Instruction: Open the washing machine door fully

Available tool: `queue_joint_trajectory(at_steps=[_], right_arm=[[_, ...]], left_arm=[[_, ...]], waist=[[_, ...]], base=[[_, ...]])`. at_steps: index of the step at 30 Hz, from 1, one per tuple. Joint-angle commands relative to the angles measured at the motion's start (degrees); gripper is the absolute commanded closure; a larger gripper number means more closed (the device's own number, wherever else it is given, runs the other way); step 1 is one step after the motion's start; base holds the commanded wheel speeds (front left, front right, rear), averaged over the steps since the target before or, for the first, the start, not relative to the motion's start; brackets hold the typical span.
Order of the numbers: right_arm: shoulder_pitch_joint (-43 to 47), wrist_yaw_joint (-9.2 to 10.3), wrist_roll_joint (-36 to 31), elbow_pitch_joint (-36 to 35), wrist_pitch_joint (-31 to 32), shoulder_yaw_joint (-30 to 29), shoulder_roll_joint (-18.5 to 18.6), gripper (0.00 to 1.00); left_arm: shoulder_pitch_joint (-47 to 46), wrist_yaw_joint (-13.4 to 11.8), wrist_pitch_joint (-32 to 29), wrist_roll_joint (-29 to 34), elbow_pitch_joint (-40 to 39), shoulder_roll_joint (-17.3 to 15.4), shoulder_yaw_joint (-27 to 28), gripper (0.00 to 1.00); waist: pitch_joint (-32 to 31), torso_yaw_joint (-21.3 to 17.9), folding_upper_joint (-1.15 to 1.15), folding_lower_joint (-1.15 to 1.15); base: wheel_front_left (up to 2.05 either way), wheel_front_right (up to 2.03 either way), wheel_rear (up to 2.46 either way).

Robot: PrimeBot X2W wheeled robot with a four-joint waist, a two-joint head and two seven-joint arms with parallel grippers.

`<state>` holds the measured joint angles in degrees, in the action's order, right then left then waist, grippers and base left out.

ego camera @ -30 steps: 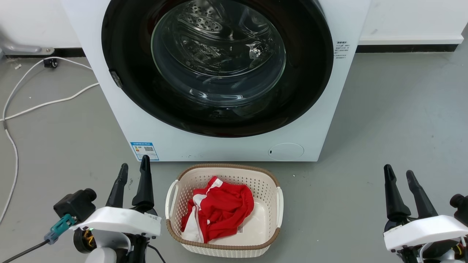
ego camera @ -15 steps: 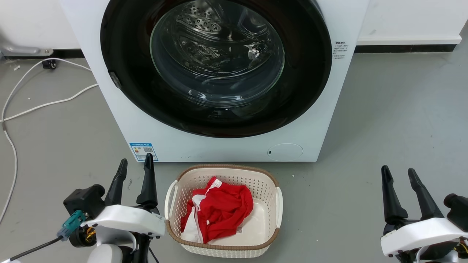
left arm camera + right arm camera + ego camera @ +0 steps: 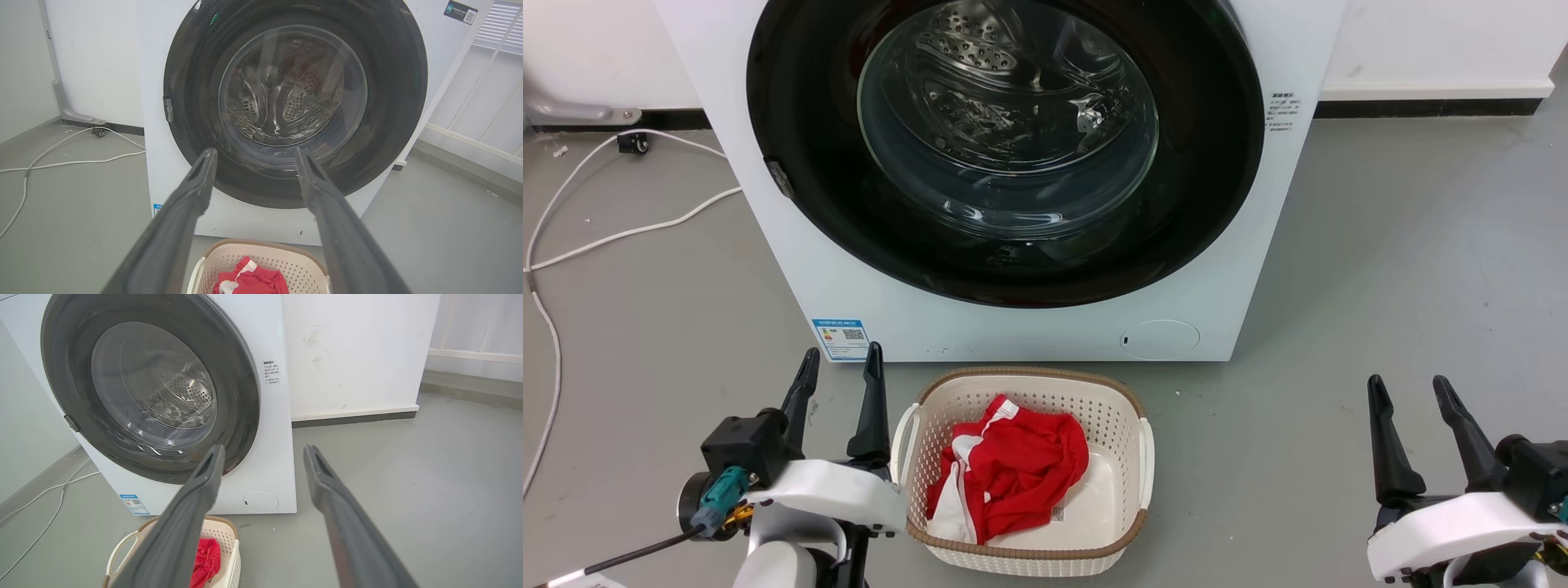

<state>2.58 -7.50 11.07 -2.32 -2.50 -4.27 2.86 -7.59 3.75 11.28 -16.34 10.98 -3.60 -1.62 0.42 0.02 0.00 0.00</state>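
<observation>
Glossy black round washing machine door (image 3: 800, 163) sits flush; bulging glass centre.

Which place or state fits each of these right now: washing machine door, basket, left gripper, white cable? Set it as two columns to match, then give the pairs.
Column one:
1. washing machine door
2. basket
3. left gripper
4. white cable

Column two:
a. open, holding nothing, just left of the basket
b. shut, flat against the white machine
c. trailing over the floor on the robot's left of the white machine
d. standing in front of the white machine, red cloth inside

Pairs: 1-b, 2-d, 3-a, 4-c.
</observation>
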Motion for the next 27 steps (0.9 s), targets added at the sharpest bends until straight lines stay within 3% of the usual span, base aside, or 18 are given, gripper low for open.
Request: queue_joint_trajectory(at_steps=[1,27], right_arm=[[0.17,0.02,-1.57,-0.8,-0.33,0.09,0.06,0.0],[1.22,0.03,-12.85,-1.03,-2.08,-0.25,0.02,0.0]], left_arm=[[-1.21,-0.29,0.53,1.53,-0.12,-0.46,-0.35,0.0],[-2.06,-1.81,3.67,13.37,1.33,-0.86,-2.53,0.0]], waist=[[-0.01,0.02,0.0,0.0],[-0.09,0.07,0.0,0.0]], base=[[0.0,0.0,0.0],[0.0,0.0,0.0]])
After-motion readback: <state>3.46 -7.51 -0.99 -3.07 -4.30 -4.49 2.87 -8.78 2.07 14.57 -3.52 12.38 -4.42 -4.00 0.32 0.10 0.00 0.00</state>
